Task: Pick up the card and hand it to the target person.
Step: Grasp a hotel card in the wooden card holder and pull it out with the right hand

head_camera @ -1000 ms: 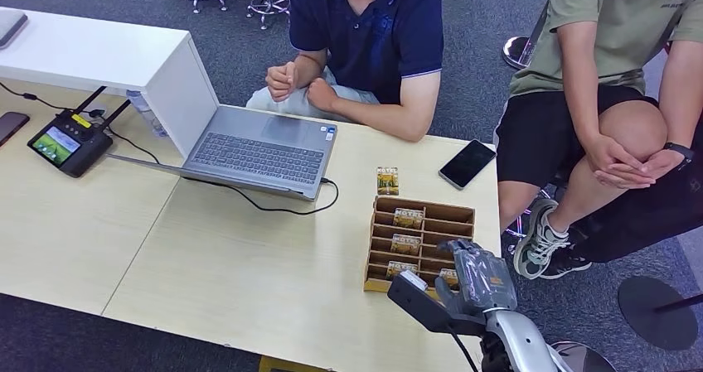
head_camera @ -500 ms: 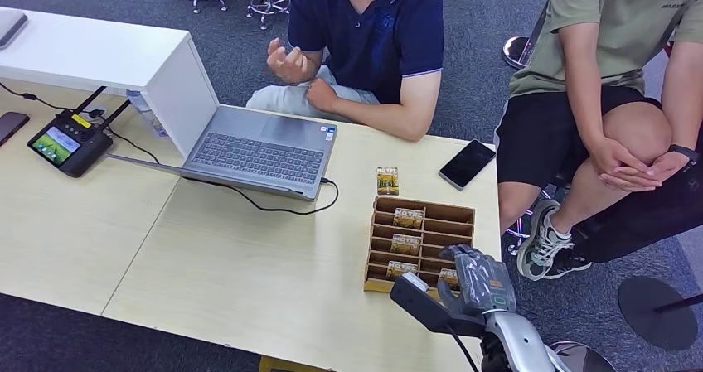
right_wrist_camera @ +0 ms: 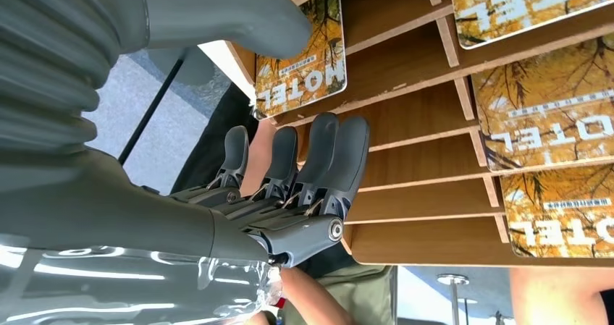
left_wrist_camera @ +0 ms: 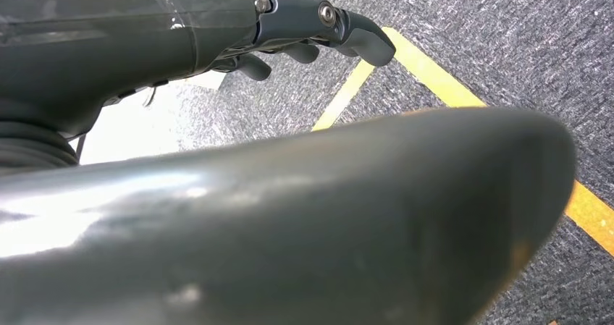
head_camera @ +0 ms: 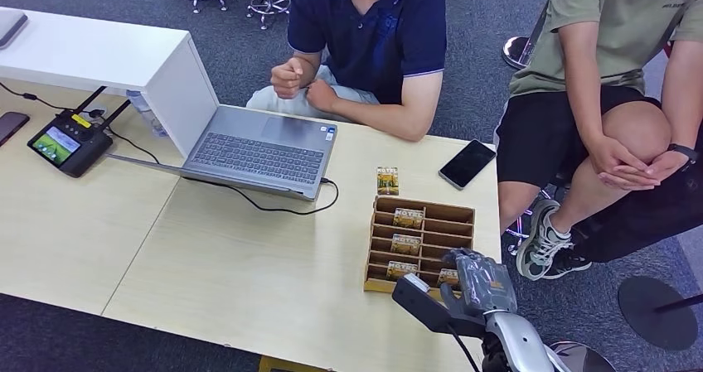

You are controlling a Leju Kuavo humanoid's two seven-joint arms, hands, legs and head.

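Observation:
A wooden card rack [head_camera: 461, 215] stands near the table's right edge with several yellow "MOTEL" cards in its slots. My right hand [head_camera: 480, 280] hovers over the rack's near right corner, beside the card [head_camera: 448, 275] in the front slot. In the right wrist view that card [right_wrist_camera: 304, 64] lies between the thick thumb and the straight fingers [right_wrist_camera: 322, 155] of my right hand [right_wrist_camera: 289, 187], with a gap showing on the finger side. One more card [head_camera: 387, 180] sits on the table beyond the rack. My left hand [left_wrist_camera: 318, 28] hangs over the carpet, fingers loosely apart and holding nothing.
A person in a navy shirt [head_camera: 369, 32] sits across the table and a person in an olive shirt [head_camera: 618, 16] sits at the right. An open laptop [head_camera: 257, 148] with its cable, a black phone [head_camera: 467, 163] and a small screen device [head_camera: 68, 142] lie on the table.
My right hand has sunk slightly toward the rack's front right corner. The navy-shirted person's hand rose, then dropped back into a fist.

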